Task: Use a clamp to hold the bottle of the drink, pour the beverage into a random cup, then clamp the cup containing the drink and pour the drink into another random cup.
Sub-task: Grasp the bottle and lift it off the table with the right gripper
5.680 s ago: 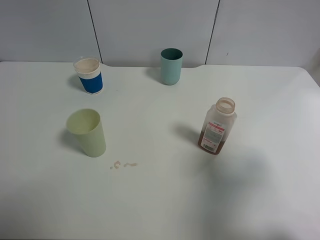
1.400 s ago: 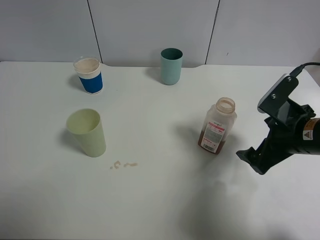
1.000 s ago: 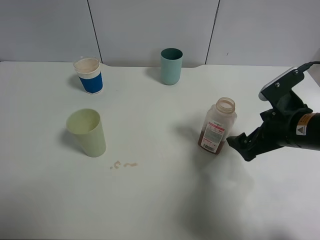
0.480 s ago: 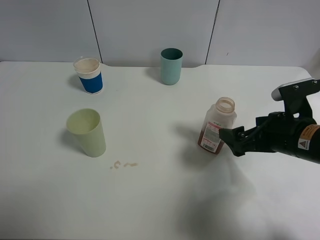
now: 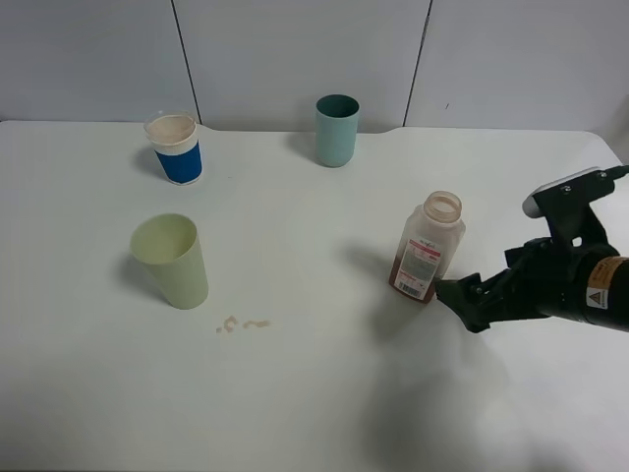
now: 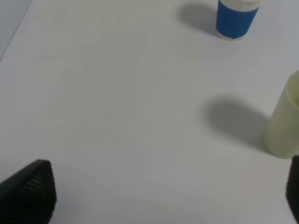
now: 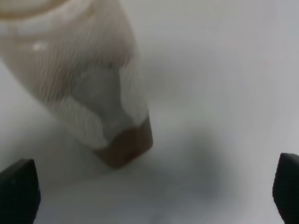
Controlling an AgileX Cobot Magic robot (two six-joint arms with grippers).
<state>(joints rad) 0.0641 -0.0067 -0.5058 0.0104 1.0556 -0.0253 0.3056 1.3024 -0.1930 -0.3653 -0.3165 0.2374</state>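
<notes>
Bottle (image 5: 428, 248) stands upright right of the table's middle, cap off, brown beverage (image 5: 411, 278) only in its bottom part. It hasn't shifted. The right gripper (image 5: 460, 295) has come in from the table's right edge, dropped low, and now sits just beside the bottle's base at its 4 o'clock. Its jaws are spread wide, and the wrist view puts the bottle ahead of the fingertips, not between them, so no contact is seen. I judge this as the approach for the first grasp, nothing poured yet.

The left gripper (image 6: 161, 196) is also spread and empty, hovering high, out of the head view. The yellow-green cup (image 5: 172, 261) is at the bottle's 9 o'clock. Blue-and-white cup (image 5: 176, 148) at 10 o'clock, teal cup (image 5: 336, 130) at 11 o'clock, all well apart.

Bare table (image 5: 314, 393) lies between bottle and yellow-green cup (only small brown drops (image 5: 243, 323) near that cup), so there is plenty of room to carry it over. The right edge is close behind the arm.
</notes>
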